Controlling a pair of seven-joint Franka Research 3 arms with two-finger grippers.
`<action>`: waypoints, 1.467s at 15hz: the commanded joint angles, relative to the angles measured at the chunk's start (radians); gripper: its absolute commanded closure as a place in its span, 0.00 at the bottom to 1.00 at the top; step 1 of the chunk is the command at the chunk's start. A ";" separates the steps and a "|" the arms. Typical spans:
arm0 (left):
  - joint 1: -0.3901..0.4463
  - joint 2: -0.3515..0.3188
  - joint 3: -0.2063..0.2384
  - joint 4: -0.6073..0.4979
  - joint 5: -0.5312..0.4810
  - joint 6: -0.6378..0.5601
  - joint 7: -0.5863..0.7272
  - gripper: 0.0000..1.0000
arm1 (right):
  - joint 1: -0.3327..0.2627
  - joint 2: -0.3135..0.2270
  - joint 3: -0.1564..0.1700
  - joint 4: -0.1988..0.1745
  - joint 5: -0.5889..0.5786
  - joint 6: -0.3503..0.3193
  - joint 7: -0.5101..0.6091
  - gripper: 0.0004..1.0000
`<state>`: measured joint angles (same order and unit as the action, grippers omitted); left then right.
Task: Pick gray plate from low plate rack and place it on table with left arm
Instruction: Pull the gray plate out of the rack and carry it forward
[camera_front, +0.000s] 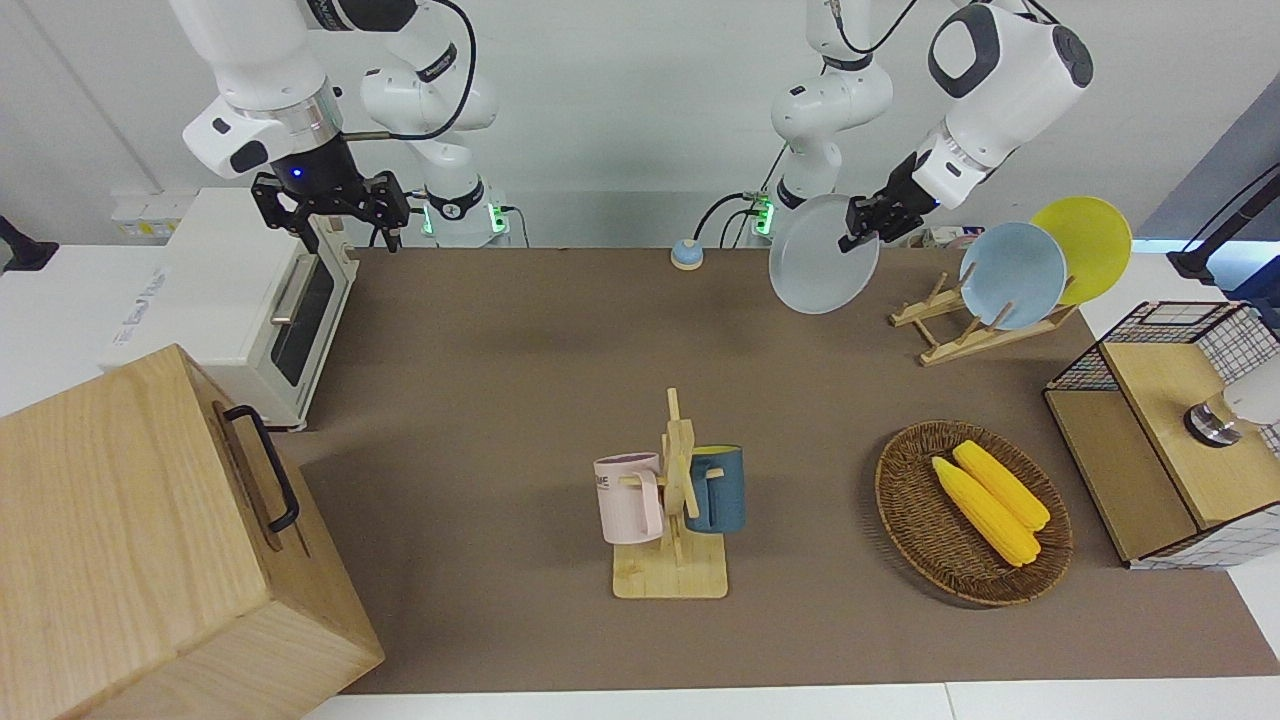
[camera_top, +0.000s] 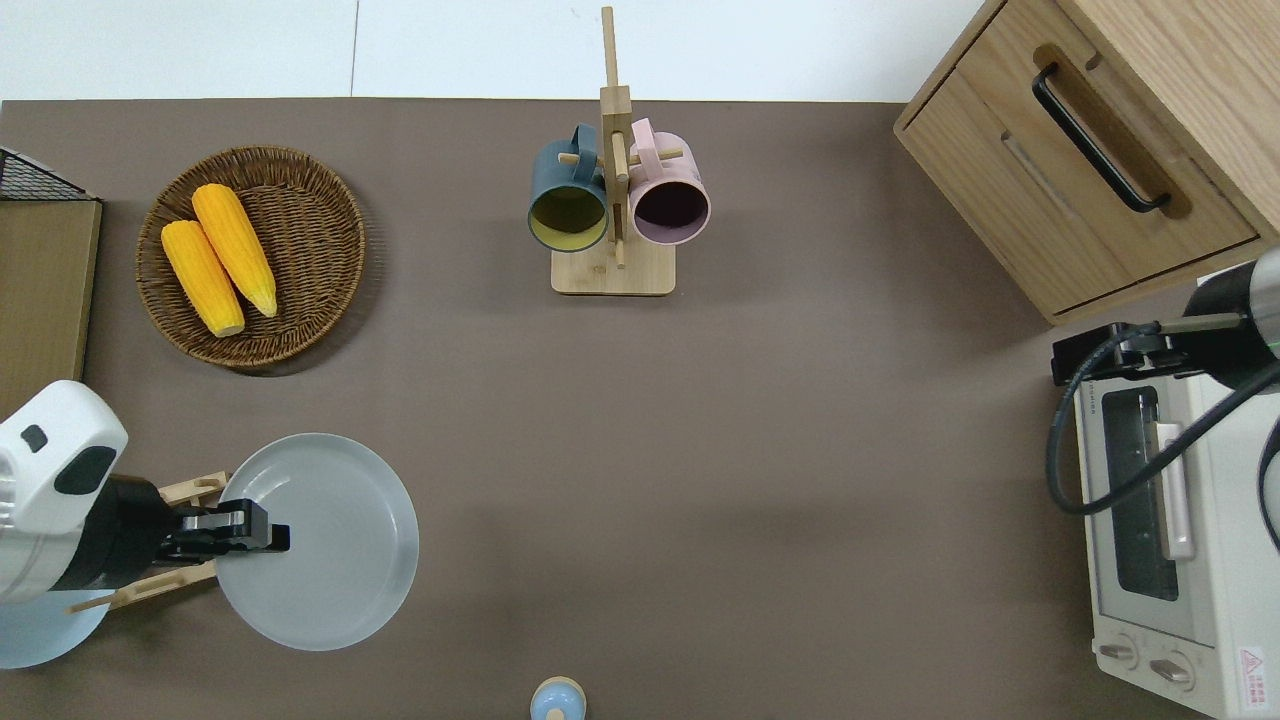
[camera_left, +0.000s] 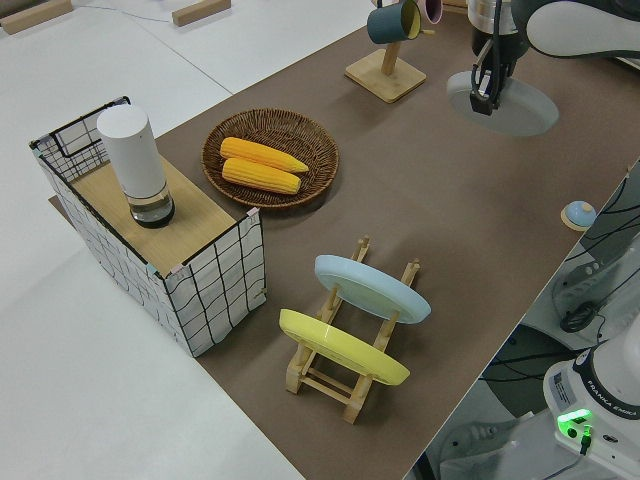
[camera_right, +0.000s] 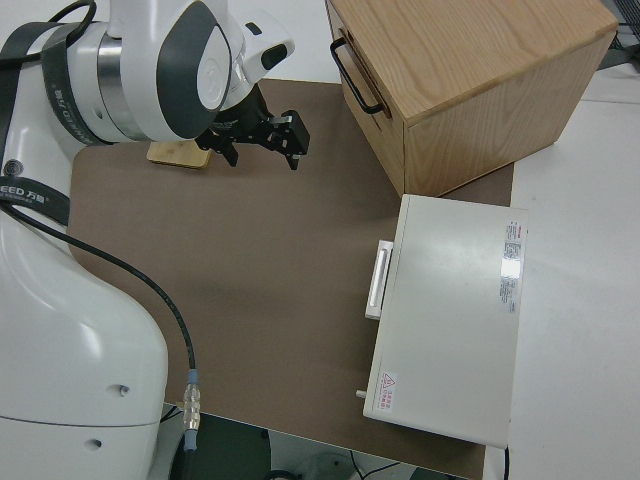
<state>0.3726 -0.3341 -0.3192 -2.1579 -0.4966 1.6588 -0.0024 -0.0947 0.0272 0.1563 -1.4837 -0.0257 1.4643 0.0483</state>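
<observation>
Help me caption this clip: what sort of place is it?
Probably a robotics lab staged as a kitchen: a toaster oven, a low plate rack, and the left gripper holding a gray plate.

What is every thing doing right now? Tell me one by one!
Round pale gray plate: held up by its rim, out of the rack.
Left gripper: shut on the plate.
Low wooden plate rack: holds the sky-blue plate and yellow plate.
Pink mug and dark blue mug: hanging on the wooden stand.
Right gripper: parked, open.

Left gripper (camera_left: 484, 101) grips gray plate (camera_left: 512, 105) above table (camera_left: 420, 190).
</observation>
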 joint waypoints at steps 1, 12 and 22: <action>-0.007 -0.017 -0.006 -0.095 -0.051 0.093 0.001 1.00 | 0.007 0.000 -0.006 0.006 0.003 -0.001 0.004 0.02; -0.064 -0.008 -0.009 -0.290 -0.137 0.303 0.151 1.00 | 0.007 0.000 -0.006 0.006 0.003 -0.001 0.004 0.02; -0.086 0.064 -0.015 -0.373 -0.172 0.472 0.271 1.00 | 0.007 0.000 -0.006 0.006 0.003 -0.001 0.004 0.02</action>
<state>0.3048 -0.2774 -0.3379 -2.5076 -0.6491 2.0868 0.2358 -0.0947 0.0272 0.1563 -1.4837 -0.0257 1.4643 0.0483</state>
